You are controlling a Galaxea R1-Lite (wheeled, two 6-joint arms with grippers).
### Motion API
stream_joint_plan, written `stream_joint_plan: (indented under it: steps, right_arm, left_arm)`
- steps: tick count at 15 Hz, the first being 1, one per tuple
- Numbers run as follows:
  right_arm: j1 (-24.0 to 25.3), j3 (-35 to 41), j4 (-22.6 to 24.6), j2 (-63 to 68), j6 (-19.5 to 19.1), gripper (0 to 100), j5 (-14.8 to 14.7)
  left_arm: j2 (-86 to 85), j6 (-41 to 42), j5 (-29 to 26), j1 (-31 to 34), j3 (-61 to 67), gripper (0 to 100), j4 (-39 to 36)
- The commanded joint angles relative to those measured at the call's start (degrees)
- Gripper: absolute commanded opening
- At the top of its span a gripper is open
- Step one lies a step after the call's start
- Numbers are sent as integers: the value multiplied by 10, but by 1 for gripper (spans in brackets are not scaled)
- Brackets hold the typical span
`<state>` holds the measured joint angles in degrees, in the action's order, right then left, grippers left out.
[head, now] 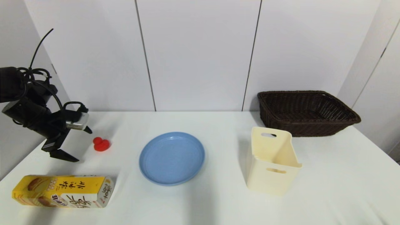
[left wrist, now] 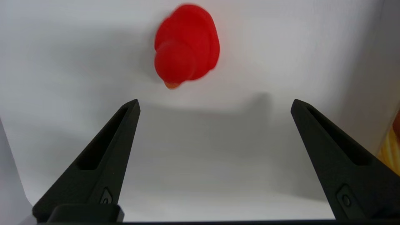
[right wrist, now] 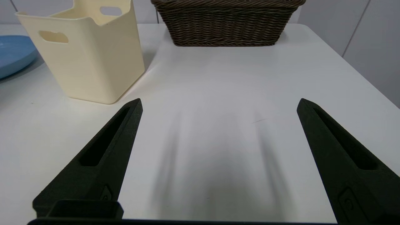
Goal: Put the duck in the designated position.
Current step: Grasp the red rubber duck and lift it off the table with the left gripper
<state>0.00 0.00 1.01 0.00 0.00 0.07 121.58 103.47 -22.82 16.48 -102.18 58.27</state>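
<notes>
Small red rubber toy duck [head: 101, 144]: on white worktop [head: 218, 200], upright, ungrasped, left of round blue plastic plate [head: 172, 157]. Left gripper [head: 65, 155]: raised just beside duck, fingers [left wrist: 103, 156] spread, empty. Right gripper [right wrist: 218, 103]: parked low near cream plastic bin [right wrist: 84, 56], fingers spread, empty. Progress: pickup not yet made; grasp, carry, placement all outstanding.

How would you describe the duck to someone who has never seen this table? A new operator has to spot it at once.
Start at the blue plate in the middle of the white table and look toward the robot's left. The duck sits there, just beyond the open left gripper. It is the only red thing, far smaller than the yellow box nearby.
</notes>
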Motion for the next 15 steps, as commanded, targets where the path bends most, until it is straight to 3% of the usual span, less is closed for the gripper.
stream_joint_plan:
  steps: [1,15]
  right_arm:
    - [0,5,0,1,0,100,0]
    - [0,5,0,1,0,100,0]
  left_arm:
    - [16,-28,-2,-24,-33,100,0]
    - [47,-34,4,-50,-36,100,-9]
